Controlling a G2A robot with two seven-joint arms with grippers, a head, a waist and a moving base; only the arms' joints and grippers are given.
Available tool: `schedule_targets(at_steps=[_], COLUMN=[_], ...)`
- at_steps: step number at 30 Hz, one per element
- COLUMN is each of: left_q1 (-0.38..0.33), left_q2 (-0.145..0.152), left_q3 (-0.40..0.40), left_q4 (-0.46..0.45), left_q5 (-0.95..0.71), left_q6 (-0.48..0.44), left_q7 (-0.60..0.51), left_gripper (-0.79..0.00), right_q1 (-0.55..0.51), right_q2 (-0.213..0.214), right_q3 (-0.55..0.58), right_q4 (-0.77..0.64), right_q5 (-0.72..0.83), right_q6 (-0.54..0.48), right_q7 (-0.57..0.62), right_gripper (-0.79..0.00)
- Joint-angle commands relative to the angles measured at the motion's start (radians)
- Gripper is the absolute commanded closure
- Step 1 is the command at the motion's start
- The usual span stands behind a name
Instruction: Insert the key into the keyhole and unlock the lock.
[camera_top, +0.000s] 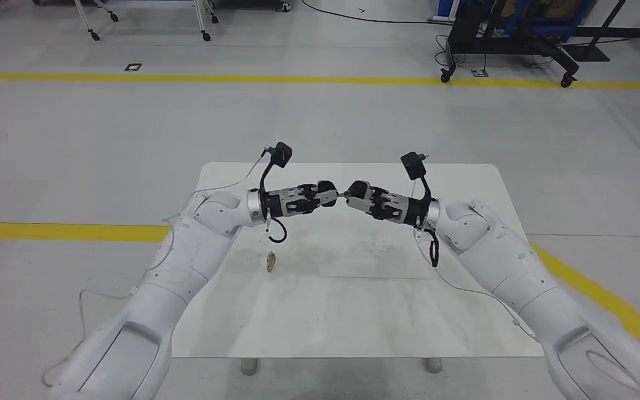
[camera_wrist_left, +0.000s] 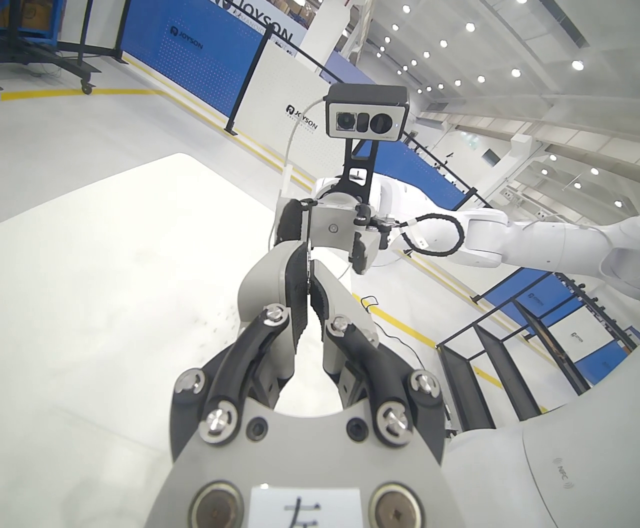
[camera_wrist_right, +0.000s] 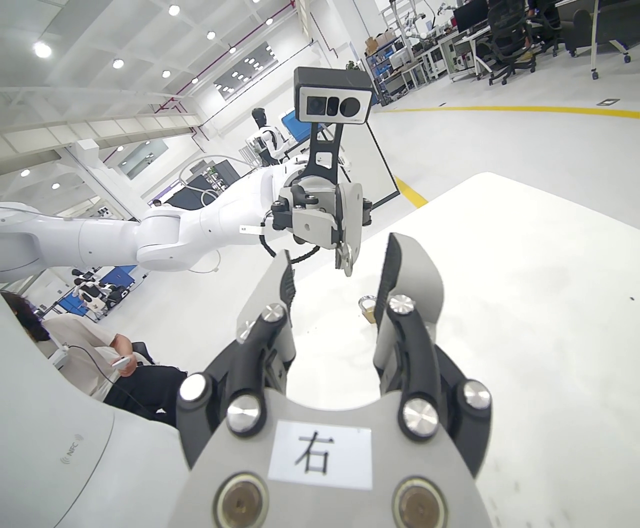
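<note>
Left hand (camera_wrist_left: 307, 274): 2 fingers pressed together on the key (camera_wrist_right: 346, 260). The hand hangs in the air above the middle of the surface (camera_top: 450, 300).

Key: thin, flat, silver metal with a rounded outline. In the right wrist view it sticks out below the left hand's white fingertips. I cannot tell which end is in the grip.

Right hand (camera_wrist_right: 340, 272): 2 fingers spread wide, holding nothing. It faces the left hand tip to tip, at about the same height. In the top view the 2 hands sit just beside each other, and I cannot tell whether they touch.

Finger build, same on both hands: smooth white shells outside and black ribbed rubber pads (camera_wrist_right: 288, 290) inside. Curved black links with round steel bolts join the fingers to a grey metal base.

Lock (camera_top: 270, 262): 1 small padlock with a brass-coloured, squarish body and a silver U-shaped shackle. It lies on the surface on the left arm's side, nearer the robot than the hands and well apart from both. Nothing touches it. The keyhole is too small to make out.

Surface: white, matte, rectangular with rounded corners, and faint dark specks near its middle.
</note>
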Motion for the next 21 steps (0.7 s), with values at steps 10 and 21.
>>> schedule_targets(at_steps=[10, 21], left_q1=[0.018, 0.014], left_q2=[0.007, 0.011], left_q3=[0.008, 0.035], left_q4=[-0.031, -0.035], left_q5=[0.121, 0.136], left_q6=[0.0, 0.0], left_q7=[0.084, 0.11], left_gripper=[0.0, 0.0], right_q1=[-0.007, -0.003], right_q2=[-0.013, -0.032], right_q3=[0.024, 0.042], right_q4=[0.01, 0.033], right_q5=[0.006, 0.025], right_q6=[0.0, 0.0], right_q7=[0.063, 0.121], right_gripper=[-0.339, 0.0])
